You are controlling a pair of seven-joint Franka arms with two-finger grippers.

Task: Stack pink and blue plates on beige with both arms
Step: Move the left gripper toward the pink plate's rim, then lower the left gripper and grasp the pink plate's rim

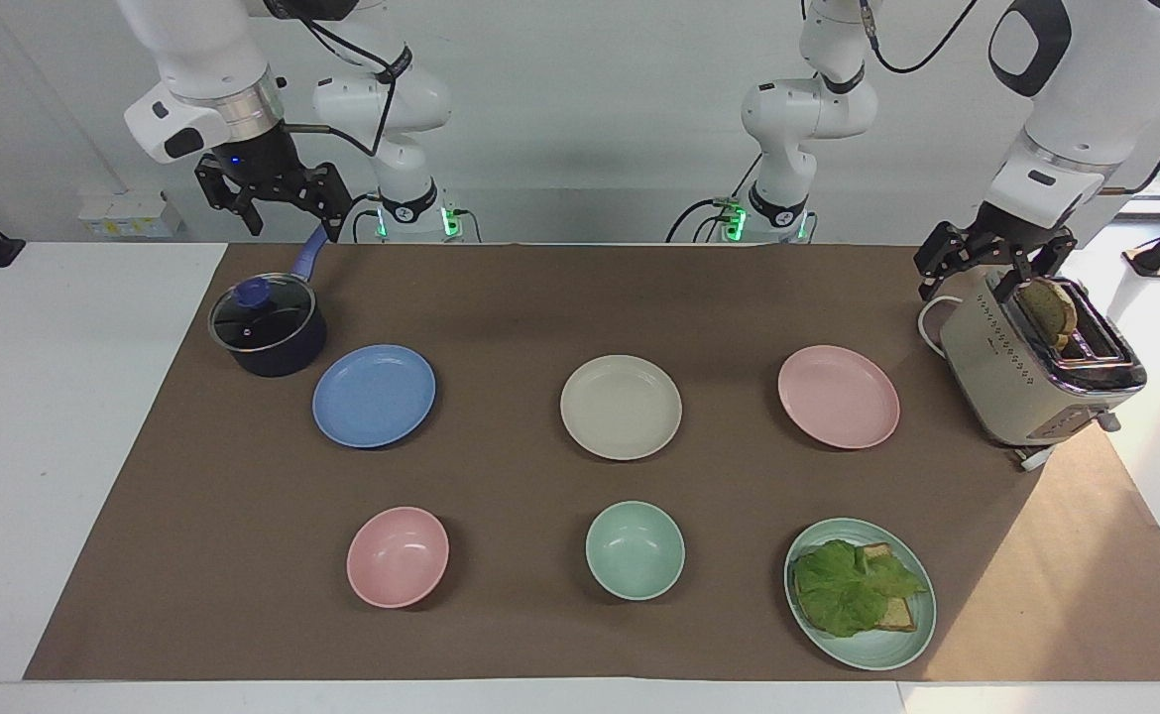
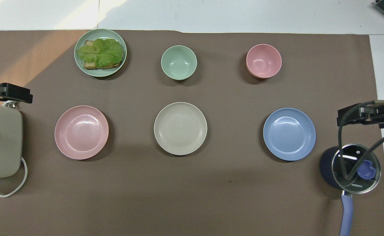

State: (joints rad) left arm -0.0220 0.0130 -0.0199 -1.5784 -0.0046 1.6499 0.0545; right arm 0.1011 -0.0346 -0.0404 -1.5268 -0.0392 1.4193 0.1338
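Three plates lie in a row across the brown mat. The blue plate (image 1: 374,396) (image 2: 289,134) is toward the right arm's end, the beige plate (image 1: 621,407) (image 2: 180,128) in the middle, and the pink plate (image 1: 838,397) (image 2: 81,132) toward the left arm's end. All three are bare and apart from one another. My right gripper (image 1: 288,213) (image 2: 349,116) hangs open in the air near the pot, holding nothing. My left gripper (image 1: 977,278) (image 2: 14,93) hangs open over the toaster, also holding nothing.
A dark pot (image 1: 268,325) with a glass lid stands beside the blue plate. A toaster (image 1: 1031,372) with a slice in it stands beside the pink plate. Farther from the robots are a pink bowl (image 1: 398,555), a mint bowl (image 1: 635,550) and a green plate (image 1: 922,635) of lettuce and bread.
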